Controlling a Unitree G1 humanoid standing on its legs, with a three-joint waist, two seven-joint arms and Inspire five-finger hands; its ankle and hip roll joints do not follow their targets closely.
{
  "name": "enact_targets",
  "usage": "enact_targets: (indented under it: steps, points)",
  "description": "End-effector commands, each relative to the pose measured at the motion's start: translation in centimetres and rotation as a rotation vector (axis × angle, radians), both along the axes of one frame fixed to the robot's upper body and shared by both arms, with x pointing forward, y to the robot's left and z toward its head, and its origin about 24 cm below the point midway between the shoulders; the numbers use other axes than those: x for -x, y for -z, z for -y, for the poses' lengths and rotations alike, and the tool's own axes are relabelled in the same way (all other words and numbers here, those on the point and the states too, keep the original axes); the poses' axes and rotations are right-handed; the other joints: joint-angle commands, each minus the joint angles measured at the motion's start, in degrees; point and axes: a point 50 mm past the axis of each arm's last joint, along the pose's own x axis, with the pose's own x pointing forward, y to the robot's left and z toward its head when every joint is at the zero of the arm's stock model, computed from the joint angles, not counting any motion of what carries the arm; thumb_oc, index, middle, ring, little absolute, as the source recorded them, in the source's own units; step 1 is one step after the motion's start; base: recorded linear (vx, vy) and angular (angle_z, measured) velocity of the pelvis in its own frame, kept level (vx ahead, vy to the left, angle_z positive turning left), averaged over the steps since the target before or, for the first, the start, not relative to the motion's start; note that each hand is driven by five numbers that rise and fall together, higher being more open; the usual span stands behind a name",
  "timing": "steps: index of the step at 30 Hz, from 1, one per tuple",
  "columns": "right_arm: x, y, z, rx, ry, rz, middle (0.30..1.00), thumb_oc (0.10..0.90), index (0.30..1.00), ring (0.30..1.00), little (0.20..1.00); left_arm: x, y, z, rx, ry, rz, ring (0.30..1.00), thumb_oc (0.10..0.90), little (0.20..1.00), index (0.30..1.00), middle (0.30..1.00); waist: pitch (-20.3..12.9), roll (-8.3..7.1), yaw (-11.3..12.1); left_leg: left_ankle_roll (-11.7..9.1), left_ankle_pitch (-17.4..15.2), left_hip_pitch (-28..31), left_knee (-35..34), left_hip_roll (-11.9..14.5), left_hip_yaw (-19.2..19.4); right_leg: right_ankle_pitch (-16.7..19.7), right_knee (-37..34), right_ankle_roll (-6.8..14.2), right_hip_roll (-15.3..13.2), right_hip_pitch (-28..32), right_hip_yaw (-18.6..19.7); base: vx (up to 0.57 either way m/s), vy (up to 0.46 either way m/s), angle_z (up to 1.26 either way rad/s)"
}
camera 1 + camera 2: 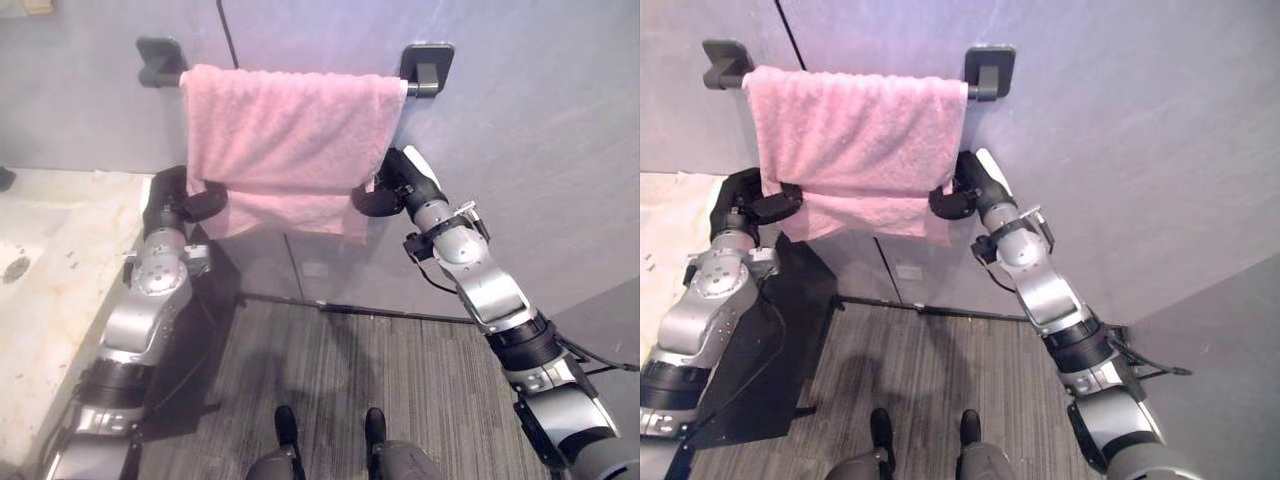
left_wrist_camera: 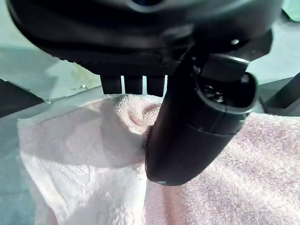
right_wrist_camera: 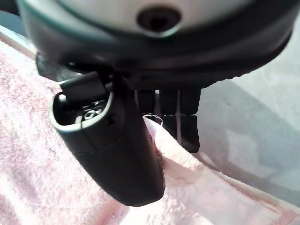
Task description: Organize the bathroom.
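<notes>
A fluffy pink terry towel (image 1: pixel 290 130) already hung draped over the black wall-mounted rail (image 1: pixel 420 75), while the left hand (image 1: pixel 195 205) and right hand (image 1: pixel 385 190) each pinched a lower side edge, so only straightening and letting go seemed left.

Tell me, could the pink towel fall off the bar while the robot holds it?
It might. The left hand and right hand each pinch a side edge of the pink towel, which only hangs draped over the bar. A hard or uneven pull could drag it to the floor, or leave it crooked and bunched.
</notes>
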Motion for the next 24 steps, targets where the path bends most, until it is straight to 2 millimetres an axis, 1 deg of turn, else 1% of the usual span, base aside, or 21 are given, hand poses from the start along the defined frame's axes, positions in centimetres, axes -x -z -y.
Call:
enact_targets:
  steps: [1, 2, 3, 4, 7, 14, 18, 19, 21, 22, 23, 24]
  points:
    - [-1.1, -4.1, 0.0, -0.017, 0.084, 0.161, 0.519, 0.546, 0.519, 0.519, 0.519, 0.9, -1.6, -3.0, -0.03, -0.097, 0.075, 0.333, 0.422, 0.333, 0.333, 0.333, -5.27, -1.1, 0.3, -2.82, -4.51, 4.62, 1.61, 1.87, 2.26, -5.42, 2.03, 8.18, -4.49, -1.12, 6.68, 0.0, 0.0, 0.0]
    - [-1.2, -4.2, 0.1, -0.016, 0.083, 0.161, 0.9, 0.8, 0.9, 0.9, 0.9, 0.7, -1.2, -2.7, -0.039, -0.063, 0.032, 0.618, 0.612, 0.618, 0.618, 0.618, -5.11, -0.99, 0.1, -2.77, -4.6, 4.55, 1.74, 1.79, 2.29, -5.38, 2.12, 8.21, -4.45, -1.32, 6.82, 0.0, 0.0, 0.0]
    - [-1.2, -4.2, 0.2, -0.014, 0.081, 0.159, 0.9, 0.8, 0.9, 0.9, 0.9, 0.6, -1.1, -2.6, -0.039, -0.052, 0.027, 0.841, 0.761, 0.841, 0.841, 0.841, -5.06, -0.93, 0.02, -2.74, -4.61, 4.54, 1.75, 1.77, 2.32, -5.36, 2.15, 8.22, -4.44, -1.4, 6.9, 0.0, 0.0, 0.0]
    - [-1.2, -4.2, 0.4, -0.011, 0.081, 0.157, 0.9, 0.8, 0.9, 0.9, 0.9, 0.6, -1.0, -2.4, -0.04, -0.033, 0.013, 0.9, 0.8, 0.9, 0.9, 0.9, -5.03, -0.88, -0.05, -2.72, -4.63, 4.52, 1.76, 1.73, 2.34, -5.34, 2.18, 8.24, -4.43, -1.47, 6.97, 0.0, 0.0, 0.0]
    - [-1.2, -4.3, 0.6, -0.002, 0.074, 0.154, 0.9, 0.8, 0.9, 0.9, 0.9, 0.3, -0.4, -2.0, -0.051, 0.033, -0.049, 0.9, 0.8, 0.9, 0.9, 0.9, -4.84, -0.62, -0.47, -2.64, -4.61, 4.6, 1.6, 1.73, 2.74, -5.17, 2.05, 8.39, -4.4, -1.72, 7.53, 0.0, 0.0, 0.0]
    - [-1.2, -4.1, 0.9, 0.005, 0.064, 0.14, 0.9, 0.8, 0.9, 0.9, 0.9, -0.3, 0.0, -1.2, -0.062, 0.11, -0.108, 0.9, 0.8, 0.9, 0.9, 0.9, -4.41, -0.06, -1.27, -2.59, -4.26, 5.22, 0.32, 1.83, 3.52, -4.87, 1.58, 8.69, -4.45, -1.91, 7.83, -0.02, 0.023, -0.05]
    - [-1.3, -3.4, 1.2, -0.009, 0.069, 0.114, 0.9, 0.8, 0.9, 0.9, 0.9, -0.5, 1.0, -0.9, -0.038, 0.127, -0.157, 0.9, 0.8, 0.9, 0.9, 0.9, -4.5, -0.02, -1.47, -2.49, -4.17, 5.61, -0.29, 1.84, 3.75, -4.79, 1.5, 8.85, -4.42, -2.0, 7.8, -0.04, 0.013, 0.01]
    - [-1.3, -3.0, 1.2, -0.016, 0.07, 0.097, 0.9, 0.8, 0.9, 0.9, 0.9, -0.5, 1.5, -0.9, -0.025, 0.128, -0.179, 0.9, 0.8, 0.9, 0.9, 0.9, -4.64, -0.06, -1.48, -2.44, -4.16, 5.72, -0.42, 1.84, 3.72, -4.86, 1.49, 8.89, -4.37, -1.92, 7.78, -0.03, 0.005, 0.02]
    - [-1.3, -1.6, 1.5, -0.04, 0.072, 0.044, 0.9, 0.8, 0.9, 0.9, 0.9, -0.4, 3.3, -0.8, -0.025, 0.13, -0.25, 0.9, 0.8, 0.9, 0.9, 0.9, -4.95, -0.22, -1.33, -2.32, -4.26, 5.89, -0.42, 1.84, 3.65, -4.76, 1.47, 9.01, -4.33, -1.75, 7.56, 0.0, 0.0, 0.0]
    - [-1.2, -0.6, 1.6, -0.039, 0.068, 0.017, 0.9, 0.8, 0.9, 0.9, 0.9, -0.2, 4.4, -0.7, 0.015, 0.137, -0.29, 0.9, 0.8, 0.9, 0.9, 0.9, -5.05, -0.31, -1.31, -2.24, -4.22, 5.93, -0.44, 1.8, 3.55, -4.75, 1.5, 9.06, -4.26, -1.7, 7.61, 0.0, 0.0, 0.0]
    - [-1.0, 1.1, 1.8, -0.046, 0.068, -0.035, 0.9, 0.8, 0.9, 0.9, 0.9, 0.3, 6.4, -0.8, 0.033, 0.143, -0.361, 0.9, 0.8, 0.9, 0.9, 0.9, -5.13, -0.47, -1.24, -2.08, -4.32, 6.02, -0.36, 1.81, 3.5, -4.75, 1.56, 9.08, -4.21, -1.65, 7.52, 0.0, 0.0, 0.0]
    - [-0.5, 3.4, 2.0, -0.031, 0.071, -0.09, 0.9, 0.8, 0.9, 0.9, 0.9, 1.2, 9.2, -1.0, 0.058, 0.143, -0.464, 0.9, 0.8, 0.9, 0.9, 0.9, -5.21, -0.66, -1.15, -1.91, -4.29, 6.03, -0.34, 1.8, 3.39, -4.62, 1.44, 9.09, -4.1, -1.57, 7.66, -0.03, -0.009, 0.02]
